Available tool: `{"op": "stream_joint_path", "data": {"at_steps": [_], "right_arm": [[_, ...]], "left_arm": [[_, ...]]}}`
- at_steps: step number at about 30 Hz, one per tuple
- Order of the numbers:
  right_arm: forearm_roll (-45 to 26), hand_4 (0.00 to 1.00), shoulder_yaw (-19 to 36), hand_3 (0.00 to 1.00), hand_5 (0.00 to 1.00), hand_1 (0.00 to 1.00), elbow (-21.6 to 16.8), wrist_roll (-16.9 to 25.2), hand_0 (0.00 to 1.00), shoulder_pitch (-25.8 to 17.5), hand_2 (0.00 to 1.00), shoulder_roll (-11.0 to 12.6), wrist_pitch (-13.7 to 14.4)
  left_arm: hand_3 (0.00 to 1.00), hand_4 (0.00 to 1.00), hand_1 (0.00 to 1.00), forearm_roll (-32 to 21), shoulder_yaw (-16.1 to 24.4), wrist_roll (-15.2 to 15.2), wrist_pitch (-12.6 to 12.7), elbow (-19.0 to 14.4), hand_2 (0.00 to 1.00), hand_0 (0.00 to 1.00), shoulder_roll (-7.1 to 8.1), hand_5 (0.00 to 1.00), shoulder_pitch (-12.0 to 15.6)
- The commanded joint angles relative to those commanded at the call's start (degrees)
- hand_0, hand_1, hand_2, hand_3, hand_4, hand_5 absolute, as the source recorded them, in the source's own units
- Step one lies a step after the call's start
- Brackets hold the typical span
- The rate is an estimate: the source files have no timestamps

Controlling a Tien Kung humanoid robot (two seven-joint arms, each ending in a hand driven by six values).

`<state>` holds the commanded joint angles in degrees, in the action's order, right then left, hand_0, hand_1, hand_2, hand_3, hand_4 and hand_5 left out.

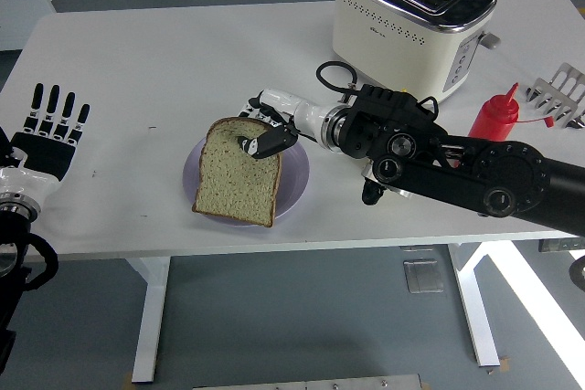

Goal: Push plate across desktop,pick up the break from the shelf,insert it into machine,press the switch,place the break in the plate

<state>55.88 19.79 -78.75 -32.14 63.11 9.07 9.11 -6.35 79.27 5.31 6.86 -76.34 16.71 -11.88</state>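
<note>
pinching the bread slice (236, 172) over the plate (295, 167) — right hand (266, 134); left hand (50, 132) spread flat.

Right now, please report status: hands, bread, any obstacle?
Right hand shut on bread slice, low over plate. Left hand open, at table's left edge. Nothing in the way.

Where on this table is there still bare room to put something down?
Bare: the far-left stretch between the left hand, resting open, and the toaster. Crowded: the middle and right, where the right hand holds bread over the plate, near the red bottle.
</note>
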Motion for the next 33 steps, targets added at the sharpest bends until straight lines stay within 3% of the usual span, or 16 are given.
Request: {"op": "stream_joint_path", "data": {"at_steps": [11, 29, 30, 33], "right_arm": [[0.84, 0.226, -2.36, 0.433, 0.002, 0.479, 4.77, 1.34, 0.456, 1.61, 0.422, -2.13, -0.26], [1.97, 0.214, -5.07, 0.461, 0.002, 0.483, 8.33, 3.56, 0.464, 2.41, 0.451, -4.02, -1.34], [1.93, 0.337, -5.08, 0.494, 0.002, 0.477, 8.43, 3.70, 0.475, 2.42, 0.484, -4.05, -1.52], [1.91, 0.337, -5.06, 0.494, 0.002, 0.477, 8.83, 4.17, 0.475, 2.42, 0.484, -4.15, -2.22]], "left_arm": [[0.757, 0.788, 0.750, -0.22, -0.15, 0.75, 0.46, 0.71, 0.712, 0.828, 0.05, 0.968, -0.25], [0.762, 0.788, 0.762, -0.32, -0.31, 1.15, 0.80, 1.37, 0.720, 0.834, 0.05, 0.968, -0.61], [0.762, 0.788, 0.761, -0.33, -0.32, 1.17, 0.82, 1.38, 0.720, 0.834, 0.05, 0.968, -0.62], [0.762, 0.788, 0.761, -0.35, -0.34, 1.24, 0.88, 1.40, 0.720, 0.834, 0.04, 0.968, -0.66]]}}
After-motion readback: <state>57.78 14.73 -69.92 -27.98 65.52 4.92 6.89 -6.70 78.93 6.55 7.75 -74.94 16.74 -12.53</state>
